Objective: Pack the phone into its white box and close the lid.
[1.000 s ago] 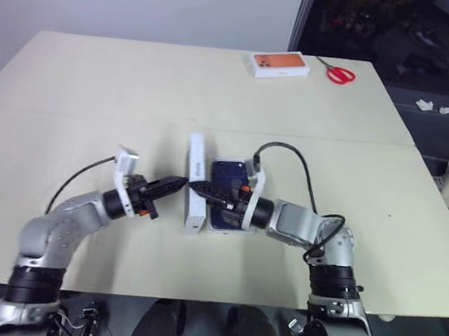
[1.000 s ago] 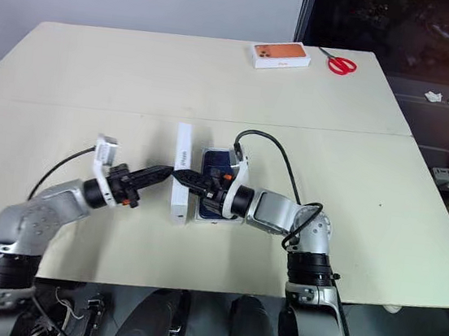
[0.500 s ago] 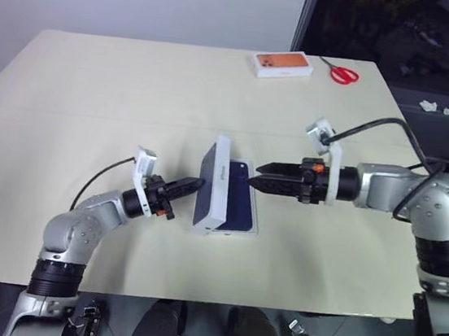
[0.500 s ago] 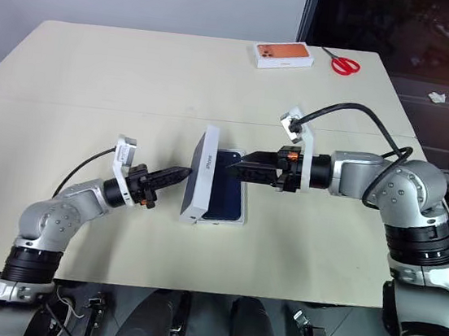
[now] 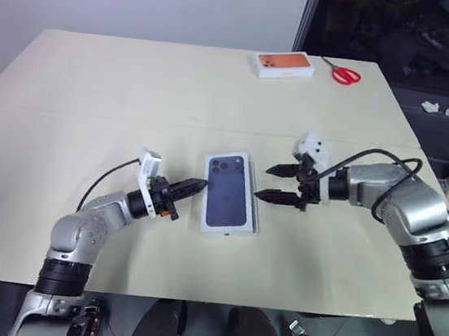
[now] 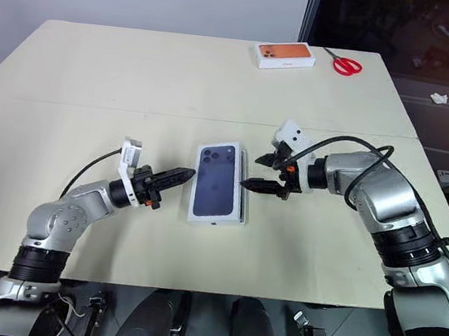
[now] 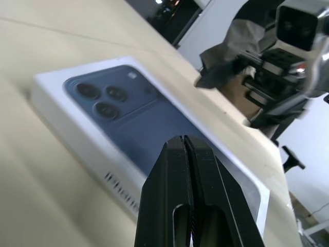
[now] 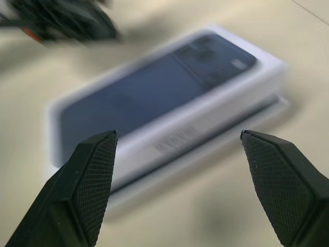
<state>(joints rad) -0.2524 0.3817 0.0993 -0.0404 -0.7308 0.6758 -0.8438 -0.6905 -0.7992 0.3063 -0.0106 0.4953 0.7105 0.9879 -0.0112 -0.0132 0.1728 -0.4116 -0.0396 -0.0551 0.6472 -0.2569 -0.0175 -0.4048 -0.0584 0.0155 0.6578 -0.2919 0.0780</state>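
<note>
The lid [image 5: 229, 193] lies flat, its dark blue phone picture facing up, on the white box [image 8: 205, 154], whose rim juts out below it on one side. The phone is hidden. My left gripper [image 5: 198, 185] is shut and empty, its tip pointing at the lid's left edge, close to it; I cannot tell whether they touch. In the left wrist view its closed fingers [image 7: 172, 170] rise in front of the lid [image 7: 139, 118]. Just right of the box my right gripper [image 5: 264, 183] stands open and apart from it, with nothing between its fingers [image 8: 92, 170].
An orange-topped white box [image 5: 284, 64] and red scissors [image 5: 344, 74] lie at the far right of the cream table [image 5: 93, 103]. A seam crosses the table just behind the box.
The lid, upright on its edge a second ago, has come down flat onto the box. My right gripper has let it go, opened, rolled and pulled off to the right. The left gripper has moved a little to the right.
</note>
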